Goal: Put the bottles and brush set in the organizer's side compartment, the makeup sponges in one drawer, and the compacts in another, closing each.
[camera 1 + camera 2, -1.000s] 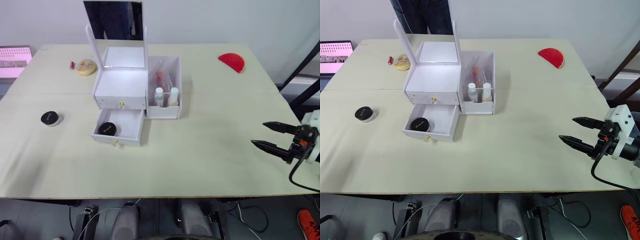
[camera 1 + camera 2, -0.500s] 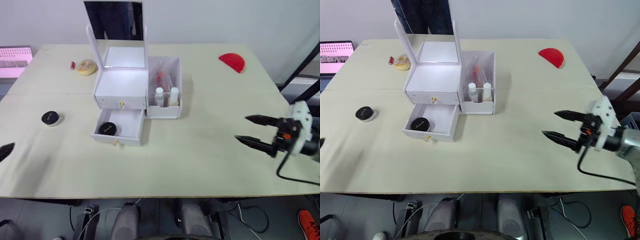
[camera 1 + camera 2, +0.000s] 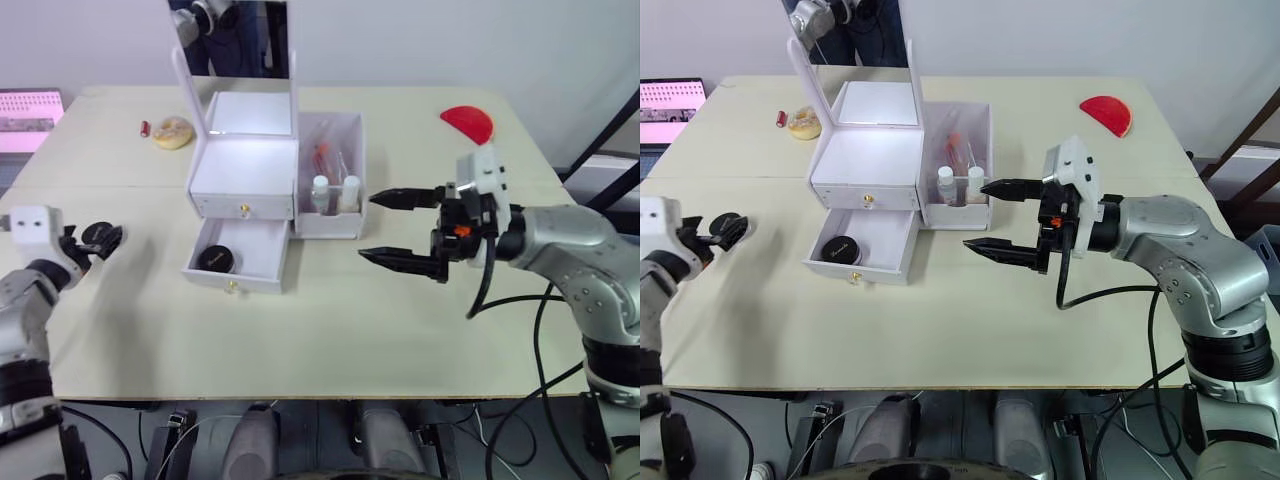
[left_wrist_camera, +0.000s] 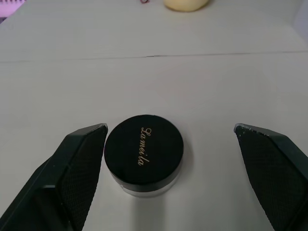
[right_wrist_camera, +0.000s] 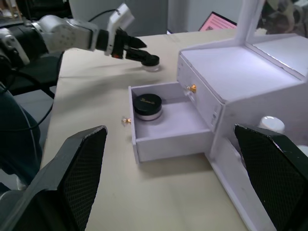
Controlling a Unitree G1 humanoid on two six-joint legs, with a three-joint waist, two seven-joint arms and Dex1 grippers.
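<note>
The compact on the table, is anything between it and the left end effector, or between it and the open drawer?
Nothing visible. The left end effector already brackets the compact, fingers open. Bare table lies between it and the open lower drawer.

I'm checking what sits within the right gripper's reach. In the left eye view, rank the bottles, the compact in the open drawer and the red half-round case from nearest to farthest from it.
From the right gripper, fingers open:
1. The bottles, just beyond its upper fingertip, at the front of the side compartment.
2. The compact in the open lower drawer, further to its left.
3. The red half-round case, at the table's far right corner.
</note>
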